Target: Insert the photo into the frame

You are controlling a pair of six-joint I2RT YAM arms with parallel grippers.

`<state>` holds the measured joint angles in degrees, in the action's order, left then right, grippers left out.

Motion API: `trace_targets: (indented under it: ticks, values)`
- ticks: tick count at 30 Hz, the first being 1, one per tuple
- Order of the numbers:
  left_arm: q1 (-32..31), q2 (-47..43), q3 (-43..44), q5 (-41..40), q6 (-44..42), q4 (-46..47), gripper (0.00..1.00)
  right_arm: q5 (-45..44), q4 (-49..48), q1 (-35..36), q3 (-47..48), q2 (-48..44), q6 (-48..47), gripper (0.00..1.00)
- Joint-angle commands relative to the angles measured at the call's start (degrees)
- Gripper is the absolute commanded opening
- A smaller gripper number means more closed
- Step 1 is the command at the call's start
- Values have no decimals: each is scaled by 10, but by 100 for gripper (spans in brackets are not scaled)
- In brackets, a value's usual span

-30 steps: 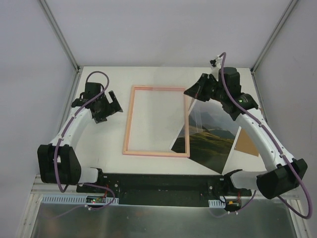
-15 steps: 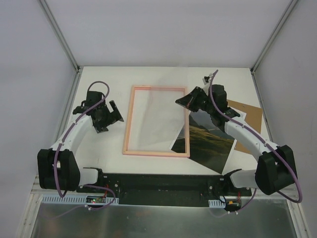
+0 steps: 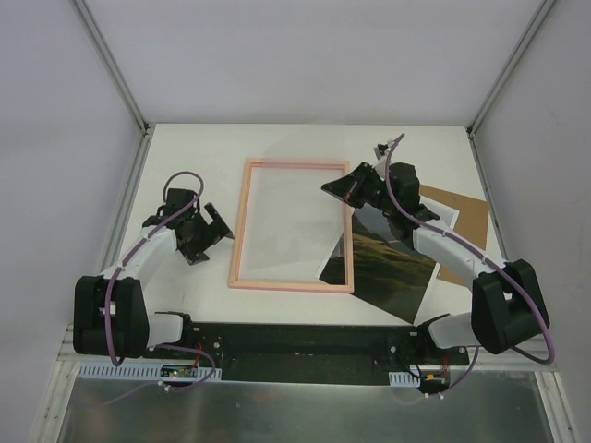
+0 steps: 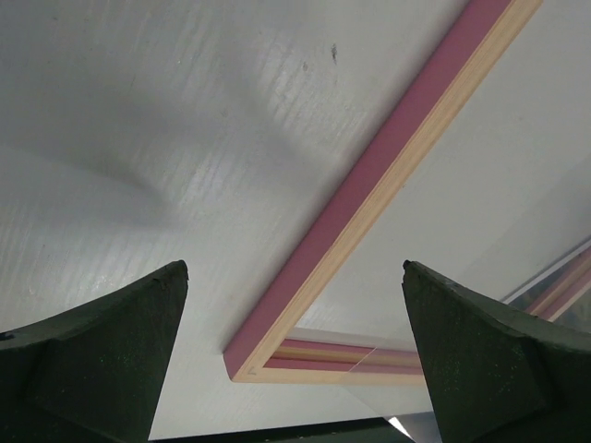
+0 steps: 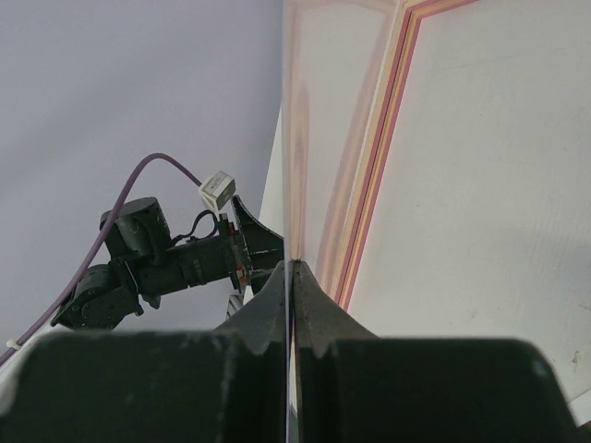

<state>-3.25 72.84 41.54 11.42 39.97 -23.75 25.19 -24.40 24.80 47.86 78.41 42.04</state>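
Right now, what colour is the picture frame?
The frame is pink, with a pale peach side edge; the left wrist view shows it best.

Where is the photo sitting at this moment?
In the top view the photo lies on the right half of the table. Its near-left corner crosses the frame's right rail, and the brown backing board is at its far-right side.
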Motion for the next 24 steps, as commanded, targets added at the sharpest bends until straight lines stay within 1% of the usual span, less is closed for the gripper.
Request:
trace_targets:
  ticks: [1, 7, 12, 15, 24]
  values:
    - [5, -21, -28, -17, 39, 34, 99, 29, -78, 3, 13, 17, 10, 1]
    - [5, -23, -43, -32, 62, 43, 99, 42, -119, 7, 15, 61, 26, 1]
    - [5, -18, -52, -33, 67, 53, 99, 57, -186, 9, 16, 110, 63, 1]
    - [4, -16, -58, -32, 67, 57, 99, 62, -209, 11, 17, 127, 77, 1]
    - [5, -8, -59, -31, 68, 60, 99, 54, -211, 15, -2, 132, 75, 1]
